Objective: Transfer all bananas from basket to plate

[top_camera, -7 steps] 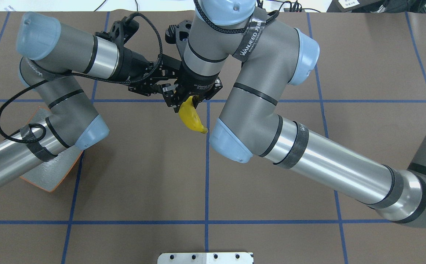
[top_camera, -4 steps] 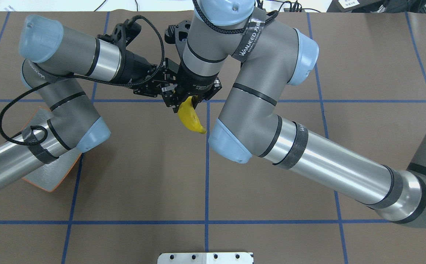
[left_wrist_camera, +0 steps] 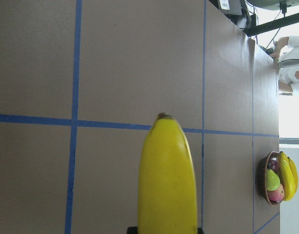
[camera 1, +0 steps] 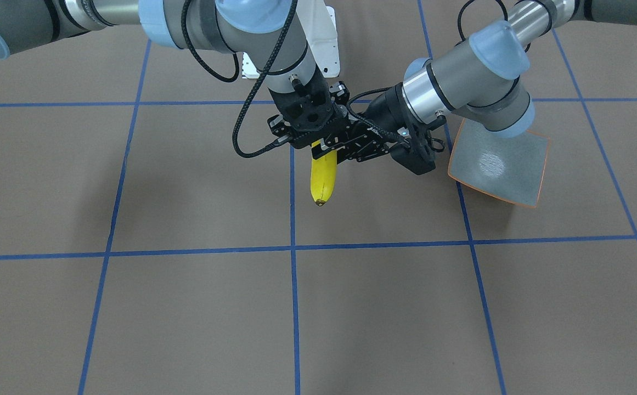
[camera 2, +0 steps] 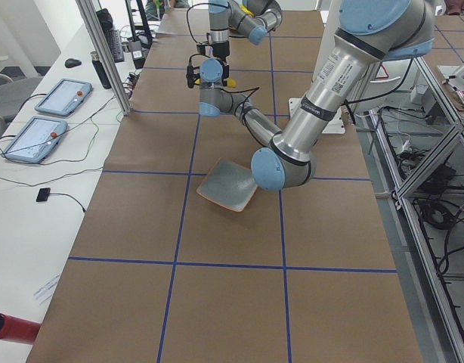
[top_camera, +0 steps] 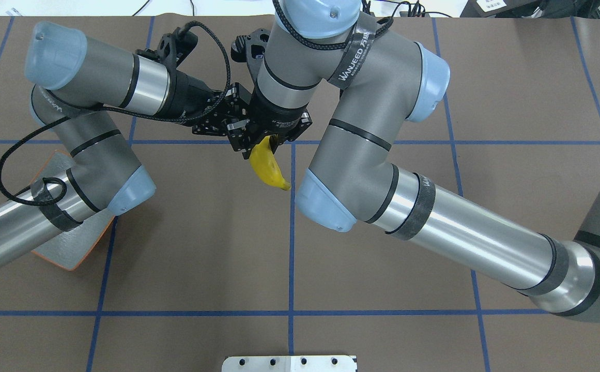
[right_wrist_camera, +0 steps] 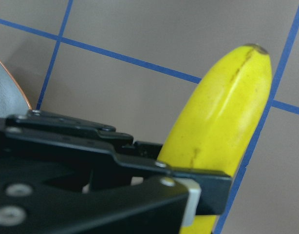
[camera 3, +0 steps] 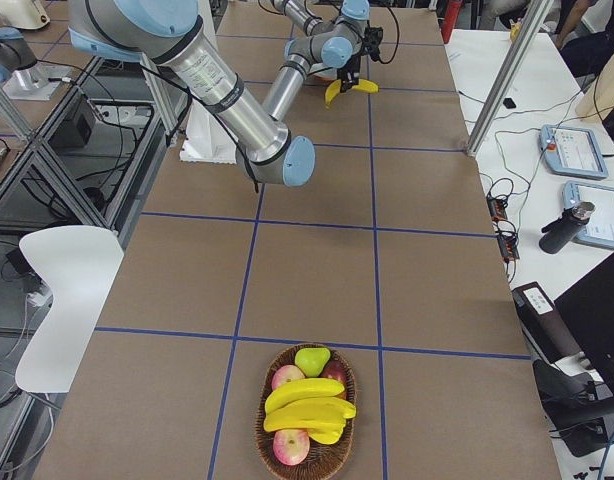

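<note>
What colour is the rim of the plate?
Orange, around a speckled grey-blue plate; clearest in the exterior front-facing view.

The brown table [top_camera: 201,248] with its blue tape grid carries the plate [camera 1: 496,167] and, well apart, a fruit basket [camera 3: 261,432]

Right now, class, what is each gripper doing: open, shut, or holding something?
Left gripper: shut on the banana, holding it.
Right gripper: shut on the banana's upper end.

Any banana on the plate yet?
No, the plate shows only bare speckled grey surface in the front-facing view.
</note>
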`<state>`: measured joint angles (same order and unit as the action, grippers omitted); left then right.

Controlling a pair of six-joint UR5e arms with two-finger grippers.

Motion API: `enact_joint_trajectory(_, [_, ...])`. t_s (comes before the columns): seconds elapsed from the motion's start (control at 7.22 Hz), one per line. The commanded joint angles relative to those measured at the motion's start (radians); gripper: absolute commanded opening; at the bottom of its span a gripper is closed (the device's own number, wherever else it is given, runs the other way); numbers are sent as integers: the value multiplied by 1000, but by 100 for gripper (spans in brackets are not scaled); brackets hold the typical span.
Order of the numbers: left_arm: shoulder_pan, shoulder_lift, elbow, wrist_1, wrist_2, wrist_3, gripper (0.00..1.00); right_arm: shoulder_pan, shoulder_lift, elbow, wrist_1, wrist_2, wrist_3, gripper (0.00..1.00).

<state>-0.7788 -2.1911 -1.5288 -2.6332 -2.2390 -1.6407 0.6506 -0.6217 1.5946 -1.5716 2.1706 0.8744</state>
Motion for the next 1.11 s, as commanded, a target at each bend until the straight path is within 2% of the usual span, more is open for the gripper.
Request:
enact_joint_trajectory(0.0, [0, 2, -2, 1, -1, -16, 0, 3, -70, 86, 15, 1, 1, 100])
enact_joint_trajectory(0.28, [-8, 28, -16, -2, -11, -15, 0, 42, -235, 241, 15, 26, -2, 100])
enact_joint_trajectory(0.42, [-13, 96, -30, -43, -39, -8, 0, 73, -303, 286, 15, 38, -3, 100])
enact_joint_trajectory(0.55, [-43, 181, -25, -129, -91, -5, 0, 99, -358, 315, 15, 37, -9, 100])
enact_joint_trajectory(0.69, [-84, 261, -19, -163, -178, 49, 0, 118, -372, 314, 15, 35, -9, 100])
enact_joint_trajectory(0.97, [-201, 397, 24, -165, -313, 235, 0, 133, -418, 311, 16, 25, -2, 100])
